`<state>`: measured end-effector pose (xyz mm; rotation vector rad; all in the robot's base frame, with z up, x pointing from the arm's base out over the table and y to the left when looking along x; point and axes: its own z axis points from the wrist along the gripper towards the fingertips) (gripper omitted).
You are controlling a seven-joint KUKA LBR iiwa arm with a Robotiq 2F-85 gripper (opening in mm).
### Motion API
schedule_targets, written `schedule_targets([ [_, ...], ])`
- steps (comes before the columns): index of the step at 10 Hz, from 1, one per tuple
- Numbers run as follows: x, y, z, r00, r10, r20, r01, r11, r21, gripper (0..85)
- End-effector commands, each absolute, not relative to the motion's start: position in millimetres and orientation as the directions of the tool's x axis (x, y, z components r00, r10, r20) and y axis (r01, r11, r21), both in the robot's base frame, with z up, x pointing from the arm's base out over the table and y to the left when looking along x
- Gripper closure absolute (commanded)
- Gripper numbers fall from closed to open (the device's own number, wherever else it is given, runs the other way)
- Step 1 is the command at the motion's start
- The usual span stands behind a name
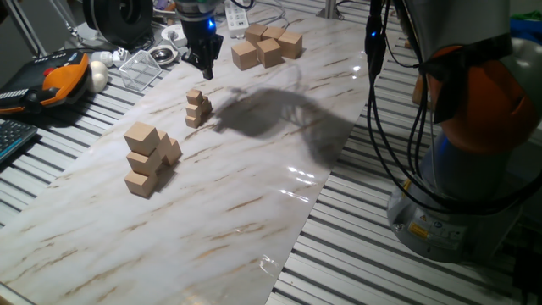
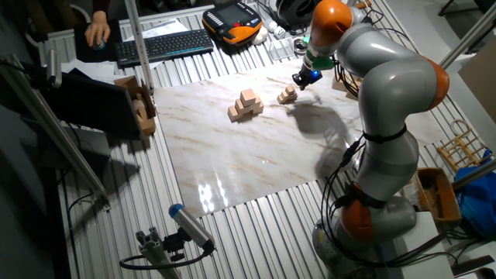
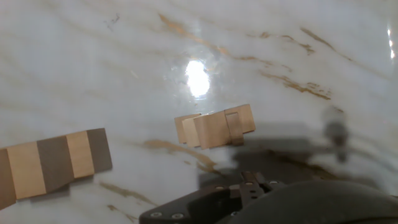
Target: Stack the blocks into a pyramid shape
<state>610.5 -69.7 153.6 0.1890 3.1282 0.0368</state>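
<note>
**Tan cubes stacked, pincer shut**

Tiny light-tan wooden blocks [image 1: 197,108] sit piled upper-left of centre on the marble table [image 1: 254,203]. Above them hangs the black two-finger gripper [image 1: 204,66]; it is shut, fingertips cropped in hand view.

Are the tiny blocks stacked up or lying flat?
Stacked up. The tiny blocks form a small pile several layers high on the marble board, with one block on top. The gripper hangs above it.
</note>
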Motion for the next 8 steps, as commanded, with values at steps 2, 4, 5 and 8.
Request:
schedule_targets([
  [2,611.2,-71.2,152.5,-0.994,0.111,-0.003,0.111,0.994,0.019,85.0],
  [4,611.4,-72.2,152.8,-0.995,0.104,-0.002,0.104,0.995,0.014,85.0],
  [5,611.5,-72.3,152.7,-0.995,0.104,-0.002,0.104,0.995,0.014,85.0],
  [8,612.1,-75.9,151.1,-0.996,0.088,0.0,0.088,0.996,0.005,85.0],
])
